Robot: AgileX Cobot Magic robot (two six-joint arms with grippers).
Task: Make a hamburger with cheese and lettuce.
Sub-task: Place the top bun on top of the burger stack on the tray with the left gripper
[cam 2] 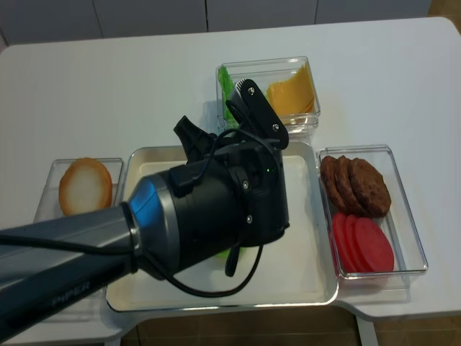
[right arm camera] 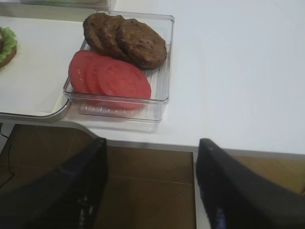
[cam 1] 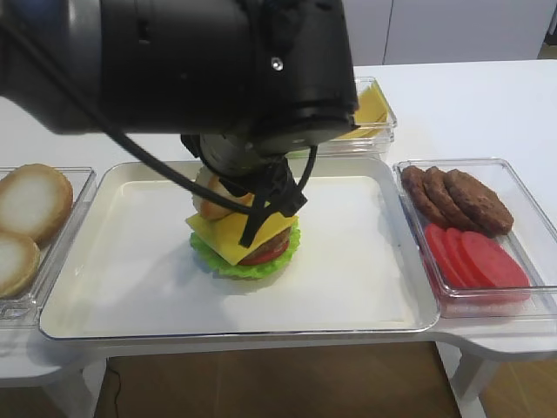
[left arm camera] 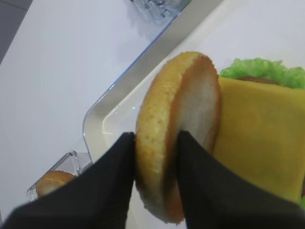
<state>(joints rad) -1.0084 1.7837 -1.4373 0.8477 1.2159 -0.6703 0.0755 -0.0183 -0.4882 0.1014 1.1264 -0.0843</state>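
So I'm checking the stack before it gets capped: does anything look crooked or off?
Yes. The bun top stands on edge, clamped in the left gripper beside the hamburger rather than flat on it. The cheese sits skewed, one corner jutting past the lettuce.

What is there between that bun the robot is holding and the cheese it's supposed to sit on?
Nothing visible. The left gripper holds the bun top on edge, right beside the stack, and the cheese lies bare on top of the hamburger, with lettuce ringing its base. The bun only needs tipping flat onto it.
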